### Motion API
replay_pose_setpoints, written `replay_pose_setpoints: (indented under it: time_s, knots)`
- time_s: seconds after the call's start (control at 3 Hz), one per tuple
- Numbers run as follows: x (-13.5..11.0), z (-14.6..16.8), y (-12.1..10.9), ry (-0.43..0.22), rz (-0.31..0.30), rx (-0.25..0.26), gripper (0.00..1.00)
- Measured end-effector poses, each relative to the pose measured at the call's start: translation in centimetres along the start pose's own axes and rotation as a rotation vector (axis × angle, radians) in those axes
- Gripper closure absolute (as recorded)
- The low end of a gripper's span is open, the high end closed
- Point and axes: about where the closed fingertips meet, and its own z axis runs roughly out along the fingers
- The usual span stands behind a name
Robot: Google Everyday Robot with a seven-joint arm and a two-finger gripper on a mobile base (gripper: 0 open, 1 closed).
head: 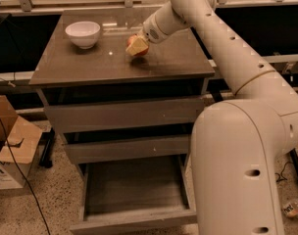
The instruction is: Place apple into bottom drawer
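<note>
Hand point(138, 46) closing on apple point(144, 50) on cabinet top point(114, 65) (bottom drawer point(134, 190) open)

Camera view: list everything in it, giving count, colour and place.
bowl: one, white, back left of the cabinet top
apple: one, red, on the cabinet top, right of the bowl
cabinet: one, grey-brown, centre
upper drawers: two, grey-brown, under the cabinet top
bottom drawer: one, grey-brown, lowest, pulled out
cardboard box: one, brown, on the floor at left
arm: one, white, reaching from lower right over the cabinet top
gripper: one, tan, at the apple on the cabinet top
</note>
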Motion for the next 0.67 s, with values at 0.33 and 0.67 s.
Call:
replay_pose_setpoints:
  time_s: [0.33,0.67]
  knots:
    - [-1.1,-1.1,1.8,-0.012,-0.033,-0.006,0.87]
    - [-2.0,-3.8,4.6,-0.031,-0.105,0.005,1.00]
